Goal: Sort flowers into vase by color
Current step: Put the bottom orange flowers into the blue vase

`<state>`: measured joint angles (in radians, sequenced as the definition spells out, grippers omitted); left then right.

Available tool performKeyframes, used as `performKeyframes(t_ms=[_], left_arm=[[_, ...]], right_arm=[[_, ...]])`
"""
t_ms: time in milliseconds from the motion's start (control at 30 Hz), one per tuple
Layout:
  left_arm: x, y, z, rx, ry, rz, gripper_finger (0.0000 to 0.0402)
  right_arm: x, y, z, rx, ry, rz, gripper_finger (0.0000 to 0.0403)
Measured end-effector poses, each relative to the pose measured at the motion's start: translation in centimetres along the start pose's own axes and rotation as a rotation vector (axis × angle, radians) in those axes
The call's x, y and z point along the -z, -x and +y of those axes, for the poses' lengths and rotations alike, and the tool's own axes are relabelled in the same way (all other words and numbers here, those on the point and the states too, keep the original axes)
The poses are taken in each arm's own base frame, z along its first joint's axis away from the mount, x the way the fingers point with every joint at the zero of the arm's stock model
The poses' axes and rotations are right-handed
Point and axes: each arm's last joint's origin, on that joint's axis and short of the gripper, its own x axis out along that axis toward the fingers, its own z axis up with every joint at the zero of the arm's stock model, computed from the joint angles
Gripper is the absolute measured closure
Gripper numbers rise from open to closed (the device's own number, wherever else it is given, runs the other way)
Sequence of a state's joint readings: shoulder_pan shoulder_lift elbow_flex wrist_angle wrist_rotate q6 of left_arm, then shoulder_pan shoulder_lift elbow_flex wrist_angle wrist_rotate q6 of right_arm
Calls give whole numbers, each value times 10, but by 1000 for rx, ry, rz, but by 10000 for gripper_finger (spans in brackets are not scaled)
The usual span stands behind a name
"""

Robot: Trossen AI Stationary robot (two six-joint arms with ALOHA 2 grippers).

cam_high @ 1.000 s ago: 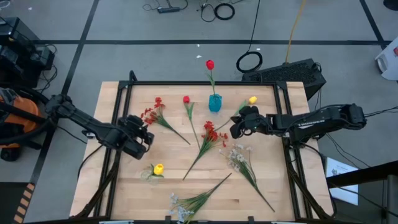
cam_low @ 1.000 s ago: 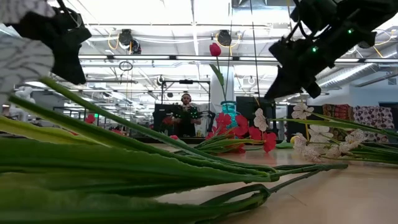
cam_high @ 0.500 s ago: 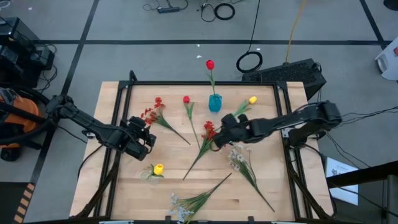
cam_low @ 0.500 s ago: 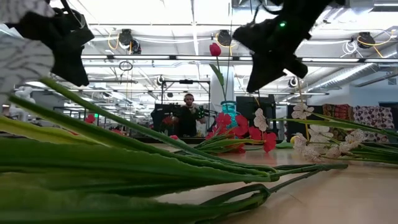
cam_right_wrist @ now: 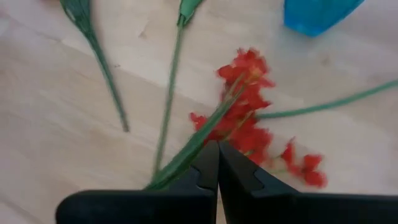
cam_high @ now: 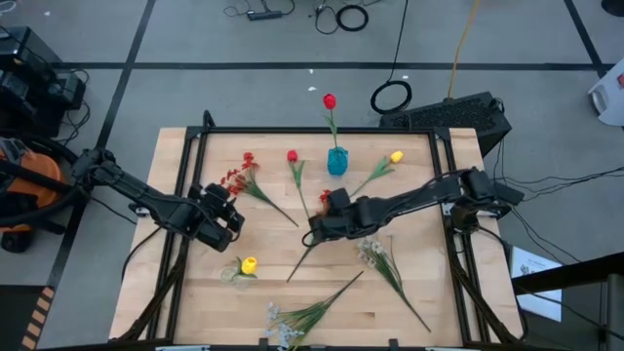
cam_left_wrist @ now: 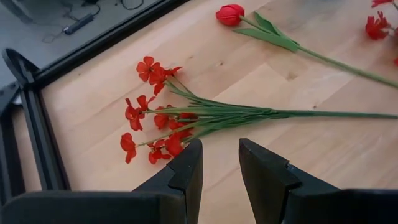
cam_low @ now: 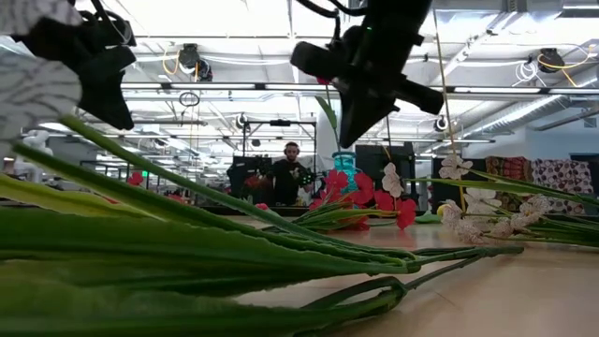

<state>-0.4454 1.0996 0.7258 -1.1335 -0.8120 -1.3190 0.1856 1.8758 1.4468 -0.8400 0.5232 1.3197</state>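
Note:
A teal vase (cam_high: pixel 337 162) at the table's far middle holds one red bud (cam_high: pixel 330 100). A clear glass vase (cam_high: pixel 234 276) near the front left holds a yellow bud (cam_high: pixel 249 264). Flowers lie flat on the table: a red spray (cam_left_wrist: pixel 158 121), a red bud (cam_high: pixel 292 156), a yellow bud (cam_high: pixel 396 156) and white sprays (cam_high: pixel 375 252). My right gripper (cam_right_wrist: pixel 217 152) hangs shut above the middle red spray (cam_right_wrist: pixel 249 109), clear of the table. My left gripper (cam_left_wrist: pixel 221 155) is open just near of the left red spray, with nothing between its fingers.
A black frame rail (cam_high: pixel 185 166) runs around the wooden table. Another white spray (cam_high: pixel 288 327) lies at the front edge, and its long green leaves (cam_low: pixel 187 243) fill the low view's foreground. A person (cam_low: pixel 290 173) stands in the room far behind the table.
My right gripper has swept from beside the yellow bud at the table's right toward the middle, and now hangs over the middle red spray. It has turned on the way and stayed shut. No flower has moved.

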Motion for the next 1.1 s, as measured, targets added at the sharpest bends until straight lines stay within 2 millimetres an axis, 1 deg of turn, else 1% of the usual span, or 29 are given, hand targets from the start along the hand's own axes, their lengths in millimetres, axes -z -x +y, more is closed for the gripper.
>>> performKeyframes(t_ms=[200, 367, 500, 600, 800, 1033, 1100], left_arm=[[0, 0, 0, -1, -74, -3, 290], [0, 0, 0, -2, -106, -3, 290], [0, 0, 0, -2, -148, -4, 290], [0, 0, 0, -2, -156, -4, 290], [0, 0, 0, -3, -160, -4, 290], [0, 0, 0, -2, -183, -4, 290], [0, 0, 0, -2, -183, -4, 290]], right_arm=[[9, -8, 8, 5, -130, 51, 403], [24, -29, 12, 46, -212, 141, 402], [31, -42, 16, 43, -250, 168, 389], [34, -47, 22, 3, -267, 170, 371], [35, -48, 29, -68, -298, 202, 319], [36, -47, 29, -59, -378, 245, 255], [37, -52, 29, -46, -413, 252, 243]])
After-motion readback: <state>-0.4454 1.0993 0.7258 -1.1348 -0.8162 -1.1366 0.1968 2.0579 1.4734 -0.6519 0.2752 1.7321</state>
